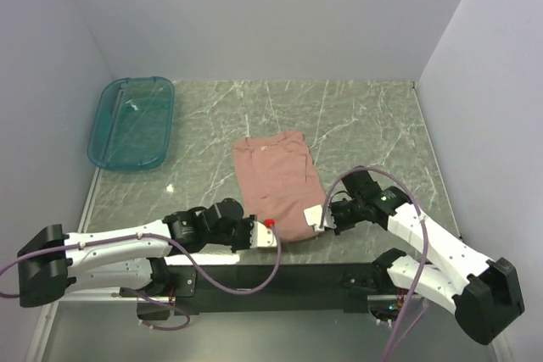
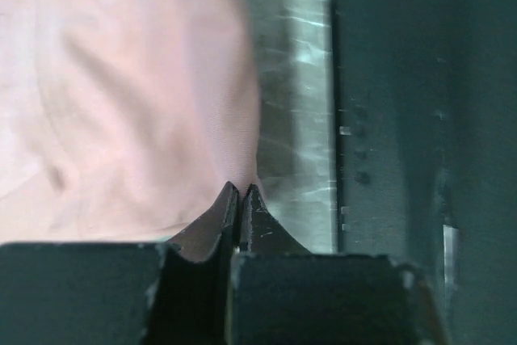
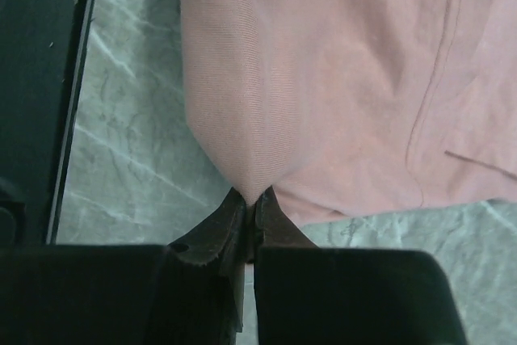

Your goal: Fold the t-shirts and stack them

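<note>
A salmon-pink t-shirt (image 1: 278,182) lies partly folded into a long panel in the middle of the marble table. My left gripper (image 1: 270,231) sits at its near left corner, jaws shut on the fabric edge (image 2: 234,159). At the near right corner my right gripper (image 1: 317,219) is shut on a pinch of the shirt (image 3: 258,175), which pulls up into a point between the fingertips. The shirt's print is hidden.
A teal translucent bin (image 1: 132,123) stands at the far left of the table. The dark front rail (image 1: 280,275) runs just on the near side of both grippers. White walls enclose the table on three sides.
</note>
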Robot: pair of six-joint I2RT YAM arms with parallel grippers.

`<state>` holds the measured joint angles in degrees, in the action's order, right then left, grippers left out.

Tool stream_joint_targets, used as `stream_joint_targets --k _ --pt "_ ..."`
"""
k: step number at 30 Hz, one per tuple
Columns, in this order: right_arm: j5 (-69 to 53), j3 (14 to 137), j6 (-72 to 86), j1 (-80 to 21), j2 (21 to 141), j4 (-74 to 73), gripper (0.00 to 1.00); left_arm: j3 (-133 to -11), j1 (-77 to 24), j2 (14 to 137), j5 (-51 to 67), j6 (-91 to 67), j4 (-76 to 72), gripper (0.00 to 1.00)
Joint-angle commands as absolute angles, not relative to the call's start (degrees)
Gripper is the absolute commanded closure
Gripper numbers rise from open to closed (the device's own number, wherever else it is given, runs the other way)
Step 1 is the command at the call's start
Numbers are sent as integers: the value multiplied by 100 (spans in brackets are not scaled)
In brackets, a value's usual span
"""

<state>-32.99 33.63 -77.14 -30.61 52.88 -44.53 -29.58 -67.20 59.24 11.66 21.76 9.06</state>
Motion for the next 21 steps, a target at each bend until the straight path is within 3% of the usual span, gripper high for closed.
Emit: stream_joint_targets --k 1,4,8,13,21 --pt "-3226 3873 -6761 -3032 5624 -3825 100 -2971 -6286 5617 774 2486 607 100" --pt "-2946 4759 -5971 -2945 6684 -3333 100 -3040 -4849 5686 1035 2820 -146 100" --pt "-2374 5930 -5284 -2901 7966 -2779 100 -3462 -3765 6561 1186 3225 -641 100" --pt "-2127 7712 -4475 -2883 9699 -2628 100 -4278 -2980 7759 1266 3419 -1290 100" --pt "-1495 9333 -3745 -2795 11214 -2558 100 -4860 -2435 8982 1116 3358 -2056 100"
